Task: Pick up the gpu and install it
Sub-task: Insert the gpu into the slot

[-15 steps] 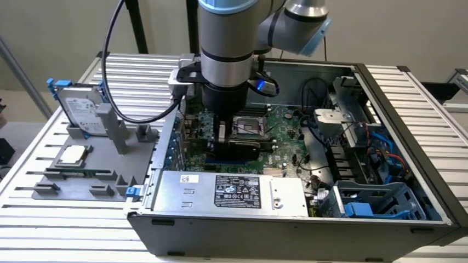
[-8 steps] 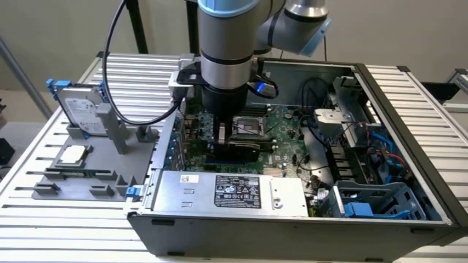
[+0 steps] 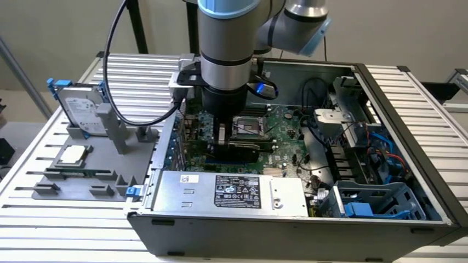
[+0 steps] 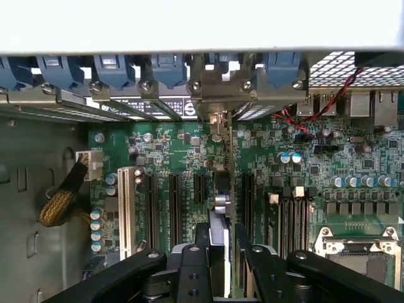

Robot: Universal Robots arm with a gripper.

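Gripping the gpu (image 4: 222, 208) edge-on between my fingers (image 4: 196, 265), my gripper (image 4: 222, 268) hangs low inside the open computer case (image 3: 409, 137); the card stands upright over the motherboard (image 4: 183, 151) slots directly beneath me, its metal bracket (image 4: 218, 95) against the case's rear wall ahead.

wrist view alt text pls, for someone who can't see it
The gripper holds the gpu edge-on, upright over the green motherboard inside an open computer case, in line with the row of black expansion slots. The card's silver bracket meets the case's rear wall among blue slot clips. An empty processor socket sits to one side.
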